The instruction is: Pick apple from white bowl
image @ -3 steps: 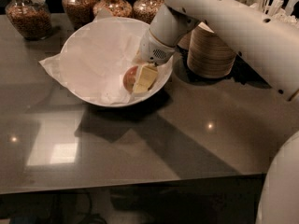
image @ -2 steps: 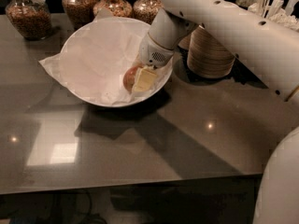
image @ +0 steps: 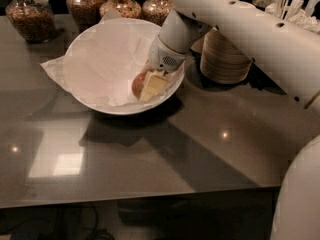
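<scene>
The reddish-orange apple (image: 138,84) sits against the right inner wall of the paper-lined white bowl (image: 116,110), toward the table's (image: 150,159) near edge. The gripper (image: 152,85) presses against the apple, but whether it is clamped on it cannot be told. Bare tabletop runs to the near edge.

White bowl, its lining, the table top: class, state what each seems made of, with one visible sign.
White bowl: probably glazed ceramic or plastic, smooth rim. Lining: thin paper, crinkled, corners over the rim. Table top: polished stone or laminate, mirrors lights. The gripper is inside the bowl at the apple.

Smooth white tubular arm (image: 260,34), dark screw holes; pale cream claw (image: 149,89) in white bowl (image: 115,109)
</scene>
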Robot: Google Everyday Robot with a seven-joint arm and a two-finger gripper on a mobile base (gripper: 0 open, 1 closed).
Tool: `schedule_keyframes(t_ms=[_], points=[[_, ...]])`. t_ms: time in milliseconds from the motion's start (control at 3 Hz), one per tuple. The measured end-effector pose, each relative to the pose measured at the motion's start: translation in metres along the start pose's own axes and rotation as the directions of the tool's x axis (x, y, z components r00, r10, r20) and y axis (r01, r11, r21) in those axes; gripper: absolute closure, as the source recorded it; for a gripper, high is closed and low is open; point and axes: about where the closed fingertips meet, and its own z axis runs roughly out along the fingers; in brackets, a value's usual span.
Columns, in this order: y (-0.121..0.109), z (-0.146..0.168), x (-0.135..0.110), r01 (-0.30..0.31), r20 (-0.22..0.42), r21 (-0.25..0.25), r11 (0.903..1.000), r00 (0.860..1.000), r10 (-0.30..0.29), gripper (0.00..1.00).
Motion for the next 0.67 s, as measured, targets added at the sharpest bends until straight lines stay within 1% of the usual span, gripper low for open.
schedule_keyframes(t_ms=[333,667], points=[[0.001,-0.001,-0.002,0.006,0.015,-0.006,1.0000,1.000,-0.006,0.91],[0.003,-0.016,-0.010,0.029,0.063,0.011,0.9995,0.998,-0.030,1.00]])
